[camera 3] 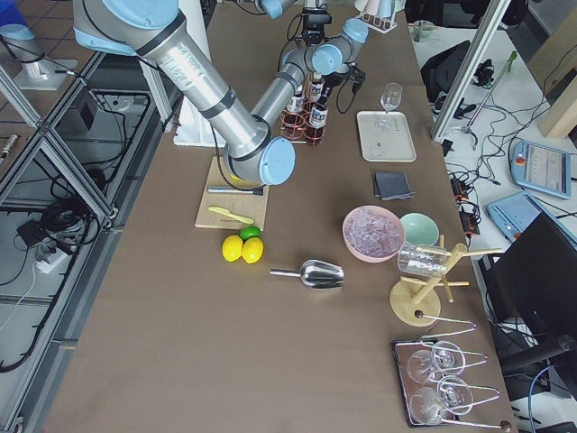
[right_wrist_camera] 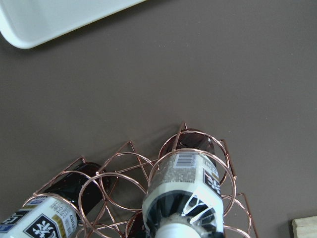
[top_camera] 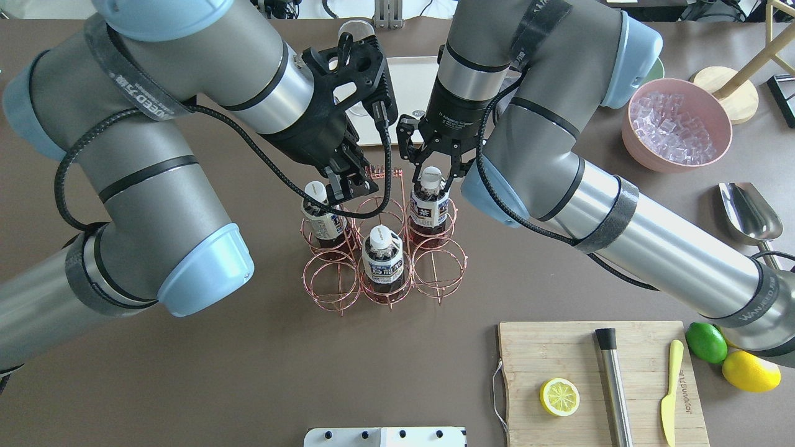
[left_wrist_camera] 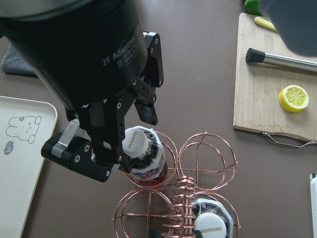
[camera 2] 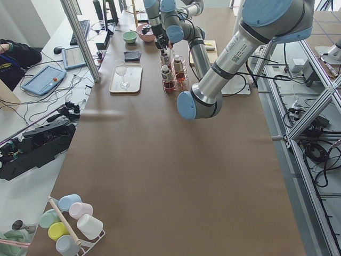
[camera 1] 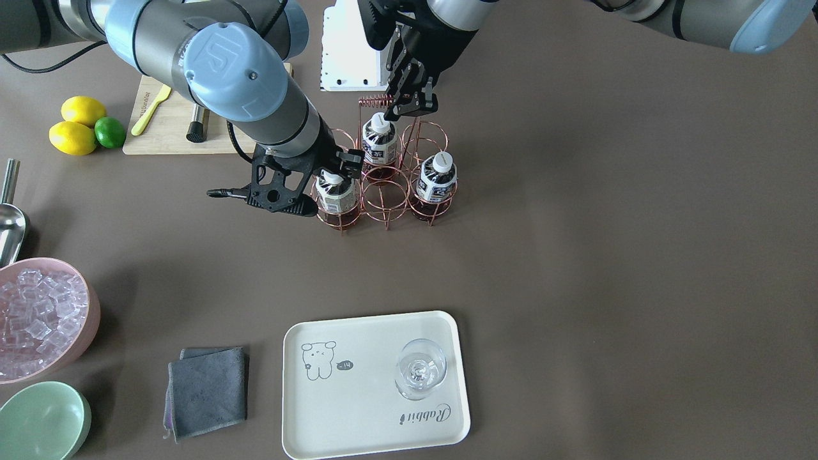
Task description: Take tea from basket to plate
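The copper wire basket (camera 1: 385,191) stands mid-table and holds three tea bottles. My right gripper (camera 1: 331,184) is open, with its fingers on either side of the white cap of one tea bottle (camera 1: 335,197), which sits in an end ring. The left wrist view shows that bottle (left_wrist_camera: 143,154) between the spread fingers (left_wrist_camera: 147,106). My left gripper (camera 1: 409,108) is shut on the basket's coiled handle (camera 1: 377,100). The other two bottles (camera 1: 379,144) (camera 1: 436,180) stand untouched. The cream plate (camera 1: 358,409) lies near the operators' edge.
A wine glass (camera 1: 418,370) stands on the plate's right half. A grey cloth (camera 1: 208,390), a pink bowl of ice (camera 1: 38,319), a mint bowl (camera 1: 41,421) and a scoop (camera 1: 9,223) lie beside it. A cutting board (top_camera: 596,385) with a lemon half sits near the robot.
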Action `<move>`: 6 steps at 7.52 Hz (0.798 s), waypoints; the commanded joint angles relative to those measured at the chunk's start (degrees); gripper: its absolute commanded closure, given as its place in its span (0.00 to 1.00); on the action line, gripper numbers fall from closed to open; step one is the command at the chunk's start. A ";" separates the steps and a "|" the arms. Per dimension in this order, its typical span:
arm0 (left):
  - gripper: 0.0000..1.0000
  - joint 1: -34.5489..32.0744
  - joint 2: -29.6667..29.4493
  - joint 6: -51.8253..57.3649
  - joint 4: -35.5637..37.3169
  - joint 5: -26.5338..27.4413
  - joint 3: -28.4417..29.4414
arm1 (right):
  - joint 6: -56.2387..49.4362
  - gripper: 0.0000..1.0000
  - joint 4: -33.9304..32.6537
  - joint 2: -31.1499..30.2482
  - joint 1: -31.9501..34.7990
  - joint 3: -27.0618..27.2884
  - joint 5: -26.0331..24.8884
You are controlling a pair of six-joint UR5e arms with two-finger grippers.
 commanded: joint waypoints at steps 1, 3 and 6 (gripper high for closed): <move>1.00 0.00 0.00 0.08 -0.02 0.00 -0.13 | -0.08 0.86 -0.08 0.05 0.04 -0.04 -0.03; 1.00 -0.09 0.09 0.08 -0.02 0.00 -0.13 | 0.00 1.00 -0.17 0.05 0.57 0.57 0.24; 1.00 -0.09 0.09 0.00 -0.02 0.00 -0.13 | -0.08 1.00 -12.68 3.71 3.02 7.67 0.68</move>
